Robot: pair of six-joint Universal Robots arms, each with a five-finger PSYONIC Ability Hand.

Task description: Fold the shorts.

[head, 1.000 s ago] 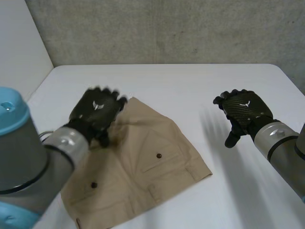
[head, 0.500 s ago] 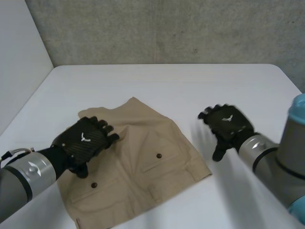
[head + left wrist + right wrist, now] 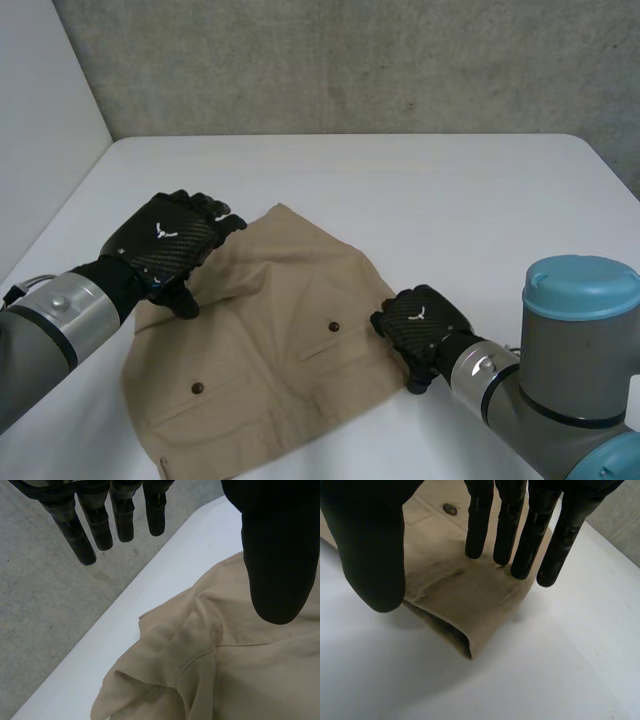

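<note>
Both moved: right hand (image 3: 420, 322) to the shorts (image 3: 270, 340) corner, left hand (image 3: 165, 240) farther away.

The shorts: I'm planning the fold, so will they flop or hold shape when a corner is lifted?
Probably floppy: the shorts bunch into soft wrinkles near the left robot hand. The hem by the right robot hand gapes, so layers may slide apart.

Soft, even overhead light, white table (image 3: 470, 190) bright around the shorts (image 3: 270, 350), faint shading in their creases, dark shadow inside their open hem, wall (image 3: 350, 60) beyond them dimmer.
</note>
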